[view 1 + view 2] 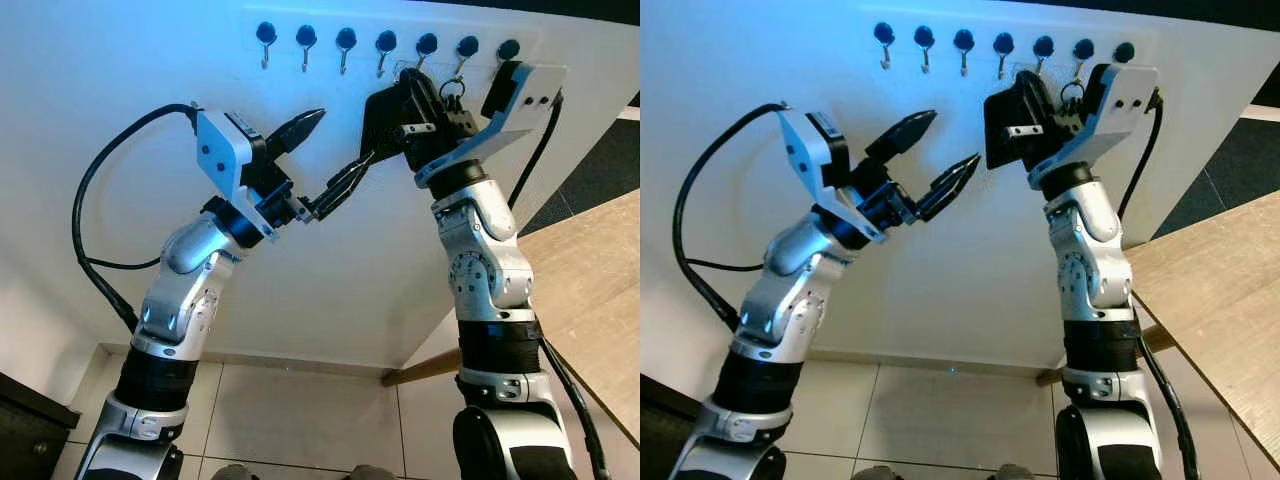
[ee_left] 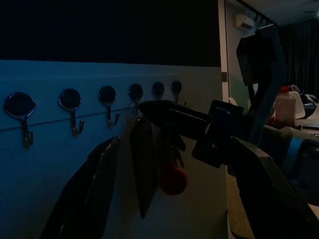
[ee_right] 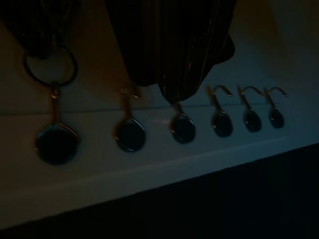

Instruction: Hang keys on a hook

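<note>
The robot's right gripper (image 1: 420, 100) is raised against a white wall at a row of hooks (image 1: 345, 42), its fingers too hidden to tell whether they are parted or closed. A key ring (image 3: 50, 67) sits on one hook just beside the fingertips in the right wrist view. The left wrist view shows keys (image 2: 169, 164) with a red fob hanging below that gripper. The left gripper (image 1: 930, 160), spread wide, hovers near.
</note>
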### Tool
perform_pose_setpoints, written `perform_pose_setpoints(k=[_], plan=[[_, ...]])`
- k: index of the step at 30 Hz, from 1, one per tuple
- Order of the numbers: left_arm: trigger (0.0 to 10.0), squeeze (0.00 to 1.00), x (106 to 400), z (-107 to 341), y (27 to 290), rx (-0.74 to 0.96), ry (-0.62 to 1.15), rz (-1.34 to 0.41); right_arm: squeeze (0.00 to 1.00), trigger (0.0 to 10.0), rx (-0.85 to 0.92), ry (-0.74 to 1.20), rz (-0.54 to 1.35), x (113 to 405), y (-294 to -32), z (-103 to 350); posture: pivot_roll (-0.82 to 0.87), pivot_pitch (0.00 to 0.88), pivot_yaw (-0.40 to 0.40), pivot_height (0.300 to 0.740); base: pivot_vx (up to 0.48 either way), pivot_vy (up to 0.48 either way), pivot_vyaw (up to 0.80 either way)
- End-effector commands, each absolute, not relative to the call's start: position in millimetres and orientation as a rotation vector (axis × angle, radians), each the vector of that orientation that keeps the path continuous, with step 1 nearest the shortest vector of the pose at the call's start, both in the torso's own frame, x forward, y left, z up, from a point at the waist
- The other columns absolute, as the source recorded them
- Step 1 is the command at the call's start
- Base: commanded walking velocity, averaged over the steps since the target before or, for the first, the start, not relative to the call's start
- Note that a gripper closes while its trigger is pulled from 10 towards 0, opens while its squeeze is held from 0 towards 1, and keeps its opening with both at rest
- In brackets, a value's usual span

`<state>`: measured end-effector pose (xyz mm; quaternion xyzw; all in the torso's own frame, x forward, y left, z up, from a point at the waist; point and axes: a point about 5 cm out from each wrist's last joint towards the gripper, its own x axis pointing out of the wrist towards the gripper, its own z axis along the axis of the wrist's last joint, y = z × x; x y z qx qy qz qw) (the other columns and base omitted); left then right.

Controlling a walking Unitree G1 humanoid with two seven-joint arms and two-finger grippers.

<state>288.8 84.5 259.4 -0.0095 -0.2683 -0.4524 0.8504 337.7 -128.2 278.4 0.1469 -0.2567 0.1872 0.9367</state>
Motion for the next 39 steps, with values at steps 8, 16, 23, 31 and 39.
perform_pose_setpoints(k=[8, 16, 23, 31, 39], plan=[[10.0, 0.00, 286, 261, 80, -0.022, -0.568, -0.982, 0.00, 10.0, 0.325, -0.482, 0.332, 343, -137, 270, 0.04, 0.069, -0.040, 0.740, 0.000, 0.000, 0.00], [10.0, 0.00, 286, 261, 79, -0.020, -0.567, -0.983, 0.00, 10.0, 0.340, -0.456, 0.329, 343, -136, 263, 0.04, 0.073, -0.039, 0.740, 0.000, 0.000, 0.00], [10.0, 0.00, 288, 263, 79, -0.018, -0.571, -0.976, 0.00, 10.0, 0.361, -0.481, 0.391, 340, -131, 268, 0.05, 0.085, -0.043, 0.740, 0.000, 0.000, 0.00], [10.0, 0.00, 289, 264, 80, -0.019, -0.577, -0.971, 0.00, 10.0, 0.377, -0.512, 0.468, 337, -123, 275, 0.05, 0.088, -0.044, 0.740, 0.000, 0.000, 0.00], [10.0, 0.00, 289, 265, 80, -0.015, -0.579, -0.969, 0.00, 10.0, 0.376, -0.530, 0.515, 336, -118, 281, 0.05, 0.090, -0.044, 0.740, 0.000, 0.000, 0.00]])
